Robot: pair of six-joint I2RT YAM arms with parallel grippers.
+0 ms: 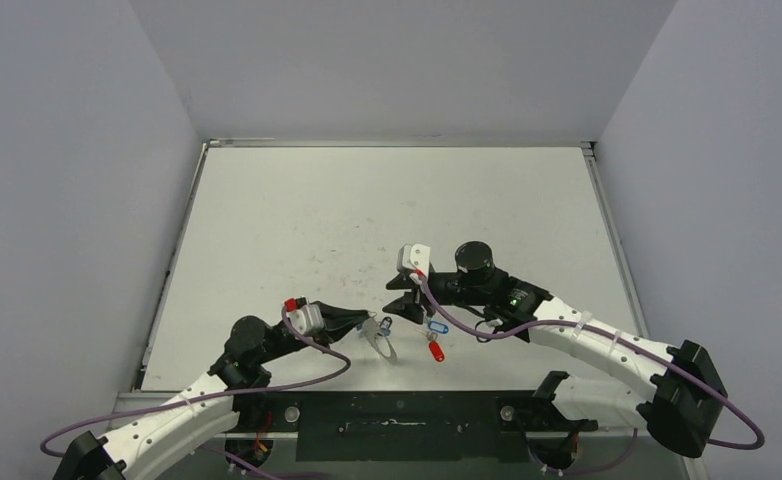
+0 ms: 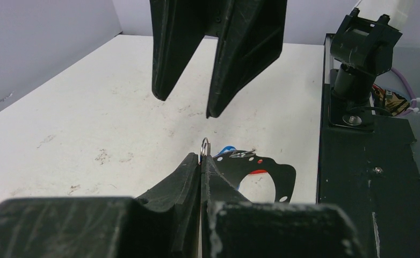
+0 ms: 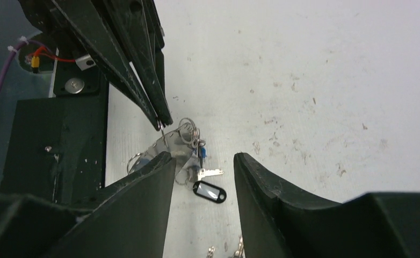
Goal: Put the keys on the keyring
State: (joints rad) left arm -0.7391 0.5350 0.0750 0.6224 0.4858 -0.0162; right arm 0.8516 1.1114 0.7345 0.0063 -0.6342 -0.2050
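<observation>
1. The left gripper [image 2: 202, 159] fills the bottom of its own wrist view. Its fingers are pressed together on the thin silver ring [image 2: 204, 145], whose top edge pokes up just above the fingertips at centre frame.
2. In the same view the right gripper [image 2: 186, 105] hangs from the top edge. Its two black fingers stand apart, with the tips clear of the ring and nothing between them.
3. From overhead, both grippers meet at lower centre of the table [image 1: 367, 200]. The left gripper [image 1: 369, 325] reaches in from the lower left and the right gripper [image 1: 400, 297] from the lower right. The ring [image 1: 387, 345] sits tilted at the left fingertips.
4. The keys [image 1: 434, 328] lie flat on the table at lower centre, just right of the ring. One has a blue tag and, below it, one has a red tag [image 1: 434, 351]. Neither gripper touches them.
5. In the right wrist view the right gripper [image 3: 203, 158] shows parted fingers along the bottom edge. The left gripper [image 3: 162, 119] comes down from the upper left, its tips closed. Between them lie silver loops [image 3: 189, 131], a scrap of blue, and a small key on a dark tag [image 3: 209, 192].
6. Which of those loops belongs to the ring cannot be made out. In the left wrist view the fingers hide most of the ring, and a dark flat plate with holes and slivers of blue and red show behind them, right of centre. Metal bits are cut off at the bottom edge of the right wrist view.
</observation>
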